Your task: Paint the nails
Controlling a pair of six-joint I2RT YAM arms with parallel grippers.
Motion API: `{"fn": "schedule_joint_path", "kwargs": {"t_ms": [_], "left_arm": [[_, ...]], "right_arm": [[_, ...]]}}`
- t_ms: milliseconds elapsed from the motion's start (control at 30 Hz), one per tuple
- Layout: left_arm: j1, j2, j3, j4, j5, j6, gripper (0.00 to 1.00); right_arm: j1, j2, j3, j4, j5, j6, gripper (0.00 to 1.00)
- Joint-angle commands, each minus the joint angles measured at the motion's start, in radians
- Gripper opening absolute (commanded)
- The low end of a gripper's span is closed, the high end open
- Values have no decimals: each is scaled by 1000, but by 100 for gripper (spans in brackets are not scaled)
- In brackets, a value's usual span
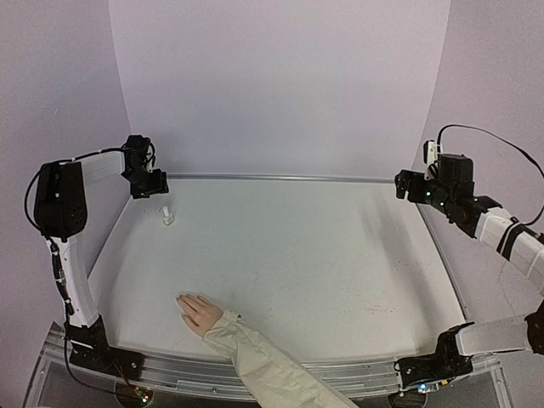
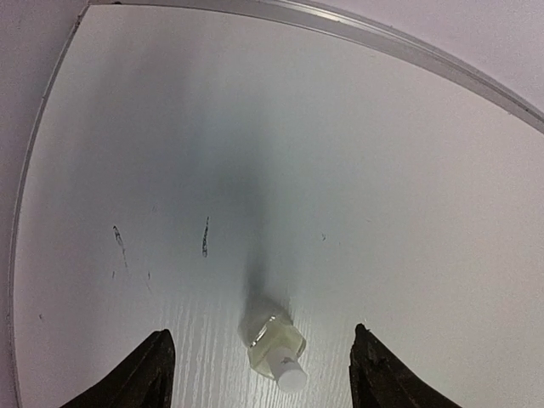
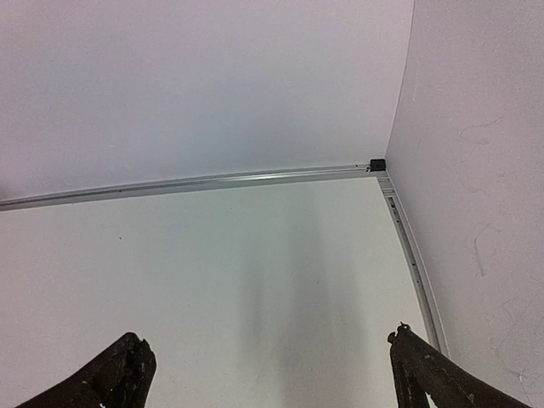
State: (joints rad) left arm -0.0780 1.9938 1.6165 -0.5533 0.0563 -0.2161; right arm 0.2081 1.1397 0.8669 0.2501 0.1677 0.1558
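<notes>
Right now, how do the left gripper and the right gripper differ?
The left gripper hangs over the small bottle at the far left; the right gripper hangs over the table near its far right corner. The left gripper's jaws flank the bottle in its wrist view; the right gripper's jaws flank nothing. Both are open, holding nothing.

The white table [image 1: 323, 255], faintly grained, bears dark scuffs [image 2: 205, 236] beside a translucent pale bottle [image 2: 272, 340] with a white cap [image 2: 291, 376], and a pale pink hand [image 1: 199, 311] in a cream sleeve [image 1: 263, 365], while the left end effector [image 1: 153, 185] and right end effector [image 1: 404, 187] are black.
</notes>
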Motion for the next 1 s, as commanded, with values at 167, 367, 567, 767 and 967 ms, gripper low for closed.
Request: {"fn": "schedule_joint_path", "kwargs": {"t_ms": [167,367,567,767,967], "left_arm": [[-53,247,342,-335,-84,47,68],[-82,271,360,-390,-101,57,65],[-92,245,320,-406,-152,70,64],[-92,228,328,-408,-177,75,47],[-93,245,358,-409,-135,78,35]], "right_arm": [[11,4,85,-32,-14,17,98],[13,14,100,-40,-33,25,98],[14,19,100,-41,-46,34,98],[14,22,101,-41,-57,43,98],[14,20,93,-43,-70,53,98]]}}
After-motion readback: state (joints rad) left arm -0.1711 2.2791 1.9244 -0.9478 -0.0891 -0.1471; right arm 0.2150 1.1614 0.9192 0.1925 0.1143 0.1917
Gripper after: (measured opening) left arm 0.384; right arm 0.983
